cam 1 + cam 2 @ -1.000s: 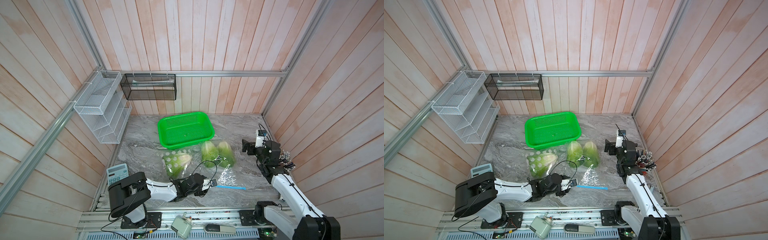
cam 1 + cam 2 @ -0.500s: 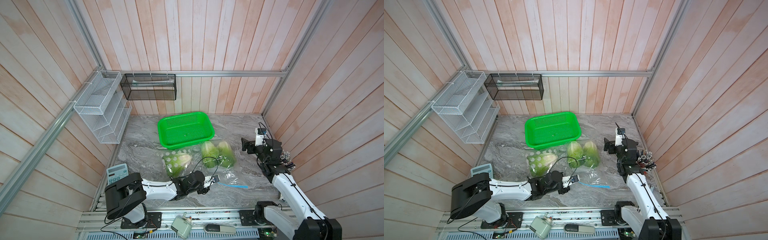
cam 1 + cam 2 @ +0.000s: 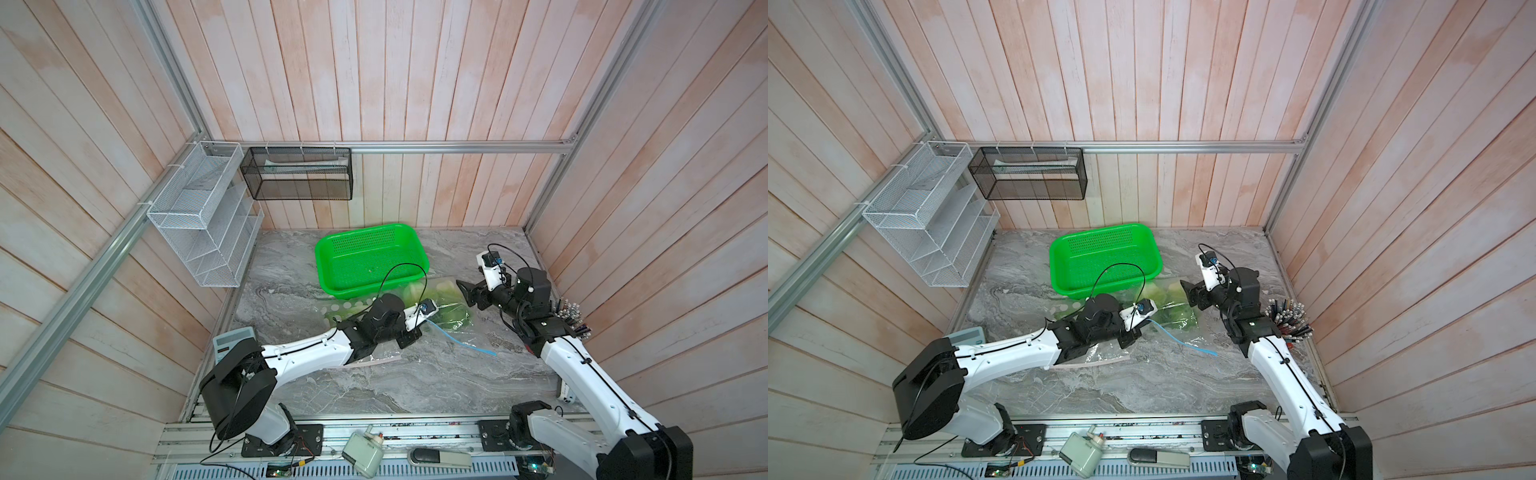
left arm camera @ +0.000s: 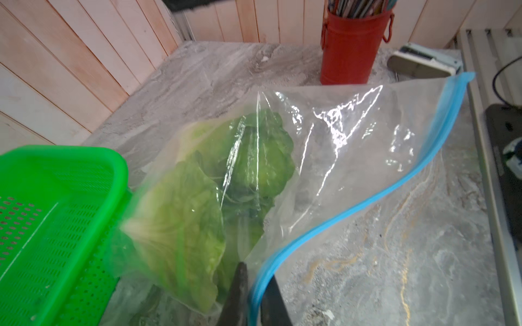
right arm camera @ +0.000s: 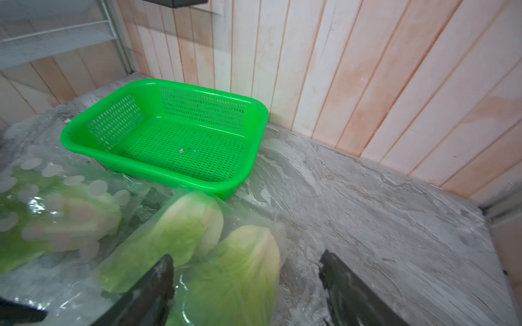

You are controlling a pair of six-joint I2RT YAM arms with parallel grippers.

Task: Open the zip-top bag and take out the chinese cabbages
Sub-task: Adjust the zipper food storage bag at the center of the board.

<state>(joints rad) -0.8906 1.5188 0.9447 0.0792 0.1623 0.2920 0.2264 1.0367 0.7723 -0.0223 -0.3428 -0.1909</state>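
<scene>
Two chinese cabbages inside zip-top bag; left tool pinching seal.

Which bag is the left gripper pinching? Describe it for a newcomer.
On the marble table, two bags lie beside the green basket, on the robot's side. It is the clear zip-top bag holding two cabbages; its blue zip strip sets it apart from the white-dotted bag.
</scene>
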